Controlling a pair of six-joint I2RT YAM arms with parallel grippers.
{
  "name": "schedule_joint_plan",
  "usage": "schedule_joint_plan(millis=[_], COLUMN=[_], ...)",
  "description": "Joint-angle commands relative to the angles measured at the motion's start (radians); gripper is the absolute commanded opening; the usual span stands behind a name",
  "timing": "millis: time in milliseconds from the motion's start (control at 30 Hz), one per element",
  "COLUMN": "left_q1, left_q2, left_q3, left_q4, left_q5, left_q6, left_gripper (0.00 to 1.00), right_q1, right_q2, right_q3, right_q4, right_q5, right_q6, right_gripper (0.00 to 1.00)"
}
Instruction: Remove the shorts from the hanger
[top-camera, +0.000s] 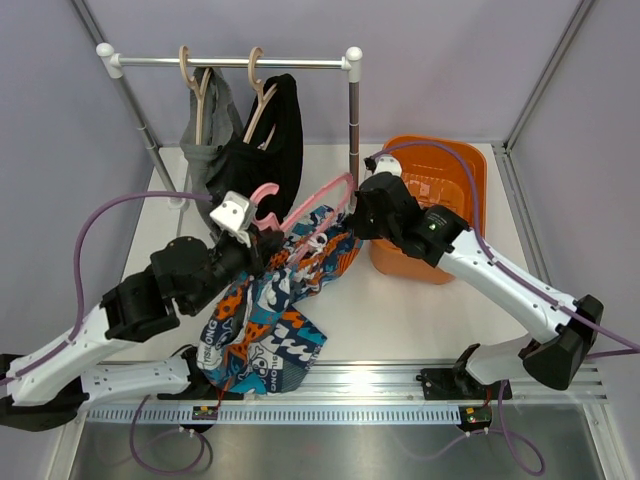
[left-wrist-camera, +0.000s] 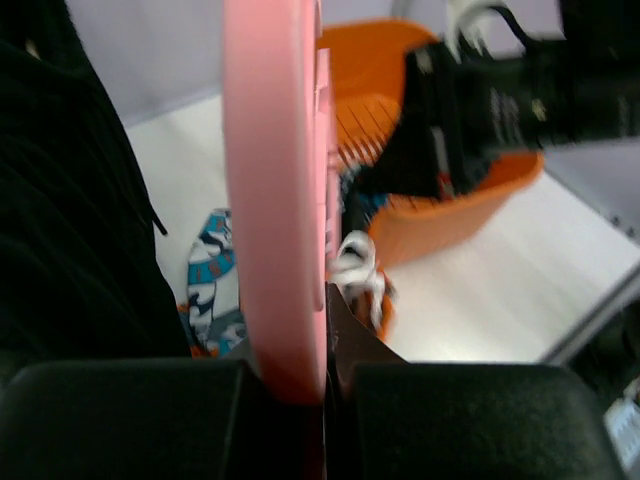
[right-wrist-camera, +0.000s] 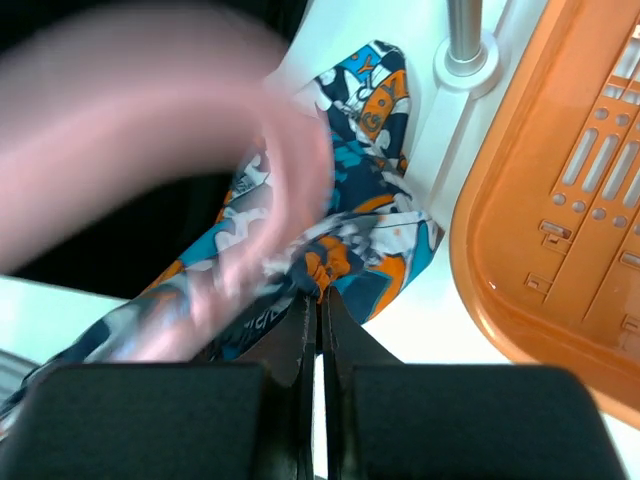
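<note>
Left pincer (left-wrist-camera: 322, 372): shut down narrow on the pink hanger (left-wrist-camera: 275, 200), which stands edge-on between my pads. From above, this pincer (top-camera: 268, 238) holds the hanger (top-camera: 312, 205) off the rail (top-camera: 230, 62), tilted, over the middle of the table (top-camera: 400, 310). Right pincer (right-wrist-camera: 318, 312): jaws nearly together, tips pinching a fold of the printed shorts (right-wrist-camera: 370, 200); from above it (top-camera: 345, 232) sits at the hanger's right end. The printed shorts (top-camera: 265, 330) are bunched against the hanger's lower bar and spill down-left onto the table between my two arms. I cannot tell whether they are still threaded on the bar. The hanger is a pink blur in the right wrist view. Grey shorts (top-camera: 205, 140) and black shorts (top-camera: 275, 140) each hang on a beige hanger on the rail, side by side, grey to the left. Container: one orange basket (top-camera: 470, 170) at the right, just beside the rack post (top-camera: 354, 130). Its visible inside is slotted orange floor (right-wrist-camera: 590, 180), and my right forearm hides the rest from above. All three shorts are outside it, the printed pair being nearest, just left of its wall.
</note>
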Motion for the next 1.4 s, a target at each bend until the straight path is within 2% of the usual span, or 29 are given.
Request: schedule_joint_plan(millis=[0, 100, 267, 433, 533, 567, 633, 667, 800, 833, 900, 967, 1033, 1067, 1167, 1267, 1367], left_q1=[-0.002, -0.002, 0.000, 0.018, 0.067, 0.098, 0.121, 0.125, 0.125, 0.125, 0.125, 0.125, 0.125, 0.125, 0.125, 0.125, 0.125], left_q2=[0.050, 0.105, 0.243, 0.296, 0.342, 0.363, 0.369, 0.368, 0.307, 0.272, 0.233, 0.182, 0.158, 0.140, 0.103, 0.081, 0.064], left_q3=[0.004, 0.027, 0.174, 0.240, 0.352, 0.414, 0.456, 0.461, 0.397, 0.348, 0.299, 0.229, 0.196, 0.164, 0.110, 0.079, 0.053], left_q4=[0.294, 0.414, 0.482, 0.659, 0.615, 0.555, 0.487, 0.470, 0.415, 0.407, 0.389, 0.364, 0.344, 0.328, 0.306, 0.294, 0.285], left_q5=[-0.200, -0.265, -0.351, -0.478, -0.469, -0.454, -0.441, -0.441, -0.421, -0.415, -0.405, -0.404, -0.406, -0.409, -0.400, -0.391, -0.380], left_q6=[0.002, 0.040, 0.102, 0.247, 0.254, 0.225, 0.198, 0.197, 0.145, 0.132, 0.099, 0.082, 0.059, 0.053, 0.017, -0.006, -0.024], left_gripper=[0.00, 0.00, 0.00, 0.00, 0.00, 0.00, 0.00, 0.00, 0.00, 0.00, 0.00, 0.00, 0.00, 0.00, 0.00, 0.00, 0.00], right_q1=[0.037, 0.069, 0.107, 0.107, 0.109, 0.107, 0.109, 0.107, 0.069, 0.051, 0.017, -0.015, -0.040, -0.052, -0.122, -0.173, -0.264], right_q2=[-0.068, -0.068, -0.067, -0.046, -0.026, -0.007, 0.020, 0.036, 0.143, 0.166, 0.203, 0.185, 0.114, 0.088, 0.050, 0.109, 0.189], right_q3=[0.084, 0.136, 0.210, 0.365, 0.481, 0.551, 0.642, 0.746, 1.044, 1.171, 1.259, 1.253, 1.119, 1.076, 1.022, 1.092, 1.143], right_q4=[-0.016, -0.048, -0.073, -0.137, -0.175, -0.204, -0.246, -0.281, -0.318, -0.327, -0.312, -0.205, -0.080, 0.053, 0.206, 0.237, 0.191], right_q5=[0.014, 0.008, -0.009, -0.020, 0.000, 0.025, 0.112, 0.144, 0.281, 0.320, 0.361, 0.436, 0.533, 0.560, 0.626, 0.648, 0.637], right_q6=[-0.028, -0.039, -0.051, -0.088, -0.117, -0.135, -0.154, -0.178, -0.278, -0.299, -0.358, -0.420, -0.471, -0.524, -0.621, -0.692, -0.683], right_gripper=[0.00, 0.00, 0.00, 0.00, 0.00, 0.00, 0.00, 0.00, 0.00, 0.00, 0.00, 0.00, 0.00, 0.00, 0.00, 0.00, 0.00])
